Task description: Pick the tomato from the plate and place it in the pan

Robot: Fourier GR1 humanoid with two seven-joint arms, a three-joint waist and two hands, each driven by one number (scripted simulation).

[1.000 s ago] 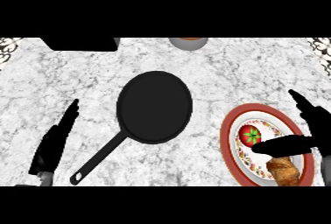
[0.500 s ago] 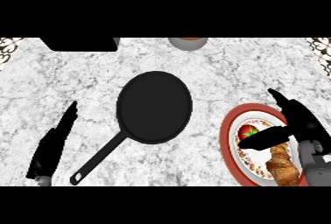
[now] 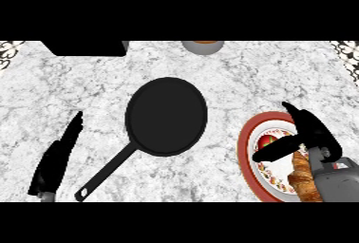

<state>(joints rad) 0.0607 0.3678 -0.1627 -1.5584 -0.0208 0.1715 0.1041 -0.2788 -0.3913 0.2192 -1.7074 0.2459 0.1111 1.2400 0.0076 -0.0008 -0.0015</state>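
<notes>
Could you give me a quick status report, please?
Left hand open, resting left of pan. Right hand open over tomato, on plate. Nothing between plate and pan.

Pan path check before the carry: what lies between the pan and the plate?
Nothing: only bare counter separates the pan from the plate, as the head view shows.

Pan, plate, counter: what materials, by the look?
Pan: uniform matte black with no shine, likely cast iron or coated metal.
Plate: red rim and white patterned centre, probably glazed ceramic.
Counter: white with grey veining, looks like marble or similar stone.
</notes>
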